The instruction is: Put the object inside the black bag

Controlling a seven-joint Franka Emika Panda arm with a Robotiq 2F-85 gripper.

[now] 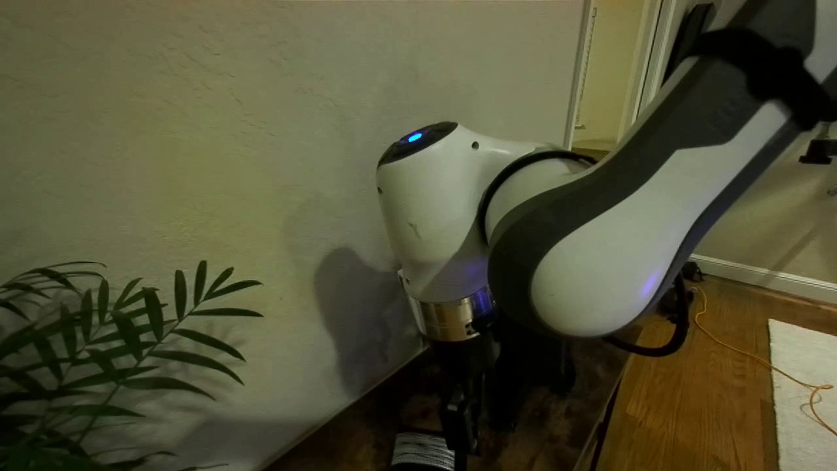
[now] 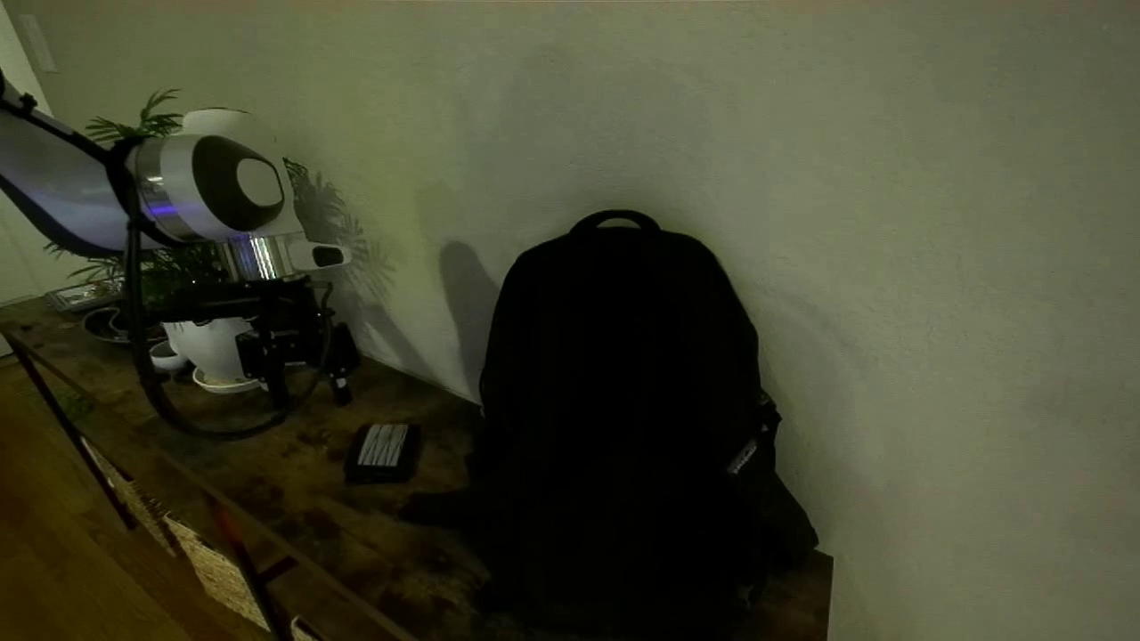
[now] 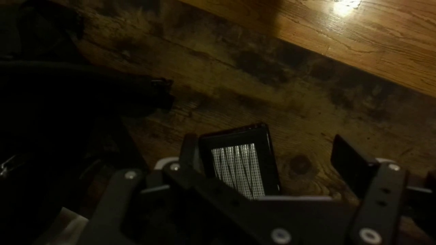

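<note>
The object is a small flat black box with a white patterned panel on top. It lies on the dark wooden tabletop and shows in both exterior views (image 1: 424,450) (image 2: 383,451) and in the wrist view (image 3: 237,166). The black bag (image 2: 623,401) is a backpack standing upright against the wall. Its dark edge shows at the left of the wrist view (image 3: 68,98); I cannot see its opening. My gripper (image 2: 309,396) is open and empty above the table, beside the box. In the wrist view the fingers (image 3: 269,154) are wide apart, and the left one overlaps the box's near-left side.
The dark tabletop (image 2: 294,499) runs along a pale wall (image 2: 935,267). A leafy plant (image 1: 124,353) in a white pot (image 2: 214,347) stands behind the arm, with a small white cup (image 2: 167,356) beside it. A bag strap (image 2: 436,507) lies near the box.
</note>
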